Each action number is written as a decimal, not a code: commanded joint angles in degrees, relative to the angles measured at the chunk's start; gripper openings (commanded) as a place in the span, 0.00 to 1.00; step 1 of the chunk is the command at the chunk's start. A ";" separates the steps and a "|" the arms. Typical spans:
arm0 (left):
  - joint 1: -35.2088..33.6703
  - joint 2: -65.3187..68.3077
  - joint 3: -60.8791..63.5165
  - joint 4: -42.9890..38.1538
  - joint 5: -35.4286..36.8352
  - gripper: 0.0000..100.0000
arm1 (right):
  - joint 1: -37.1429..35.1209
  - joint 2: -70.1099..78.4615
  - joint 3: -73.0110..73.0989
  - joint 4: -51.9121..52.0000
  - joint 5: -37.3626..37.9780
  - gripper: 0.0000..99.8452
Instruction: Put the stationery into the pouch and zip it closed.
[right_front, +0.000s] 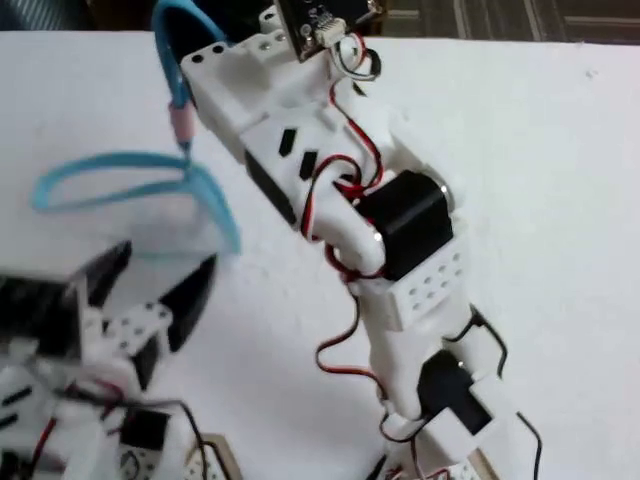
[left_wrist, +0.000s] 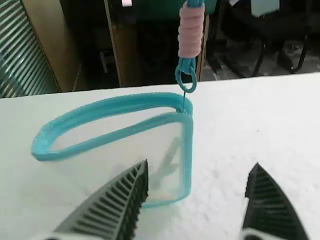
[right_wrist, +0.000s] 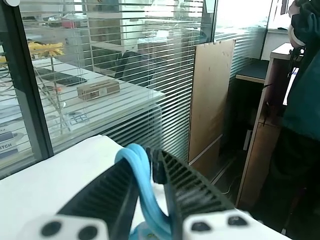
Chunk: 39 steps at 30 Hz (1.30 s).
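The pouch is clear plastic with a blue zipper rim. It hangs upright over the white table with its mouth gaping. A blue strap rises from its zipper end, through a ring and a pink pull. My right gripper is shut on that strap above the pouch's far corner, holding it taut. My left gripper stands open just short of the pouch's near side, its black fingers apart and touching nothing.
The right arm, with red and black cables, lies diagonally across the middle of the table. The table's far edge runs just behind the pouch, with dark furniture beyond. Bare white surface lies to the right.
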 joint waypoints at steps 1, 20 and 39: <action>0.48 -4.35 5.10 -0.35 1.76 0.32 | 0.13 -1.19 -1.85 -1.80 -0.62 0.02; -6.29 -8.22 19.87 -9.23 1.85 0.32 | -10.33 0.92 -2.37 -3.21 -0.35 0.02; -24.13 -8.22 20.22 -9.32 3.78 0.32 | -15.25 1.98 -1.85 -11.91 -0.53 0.02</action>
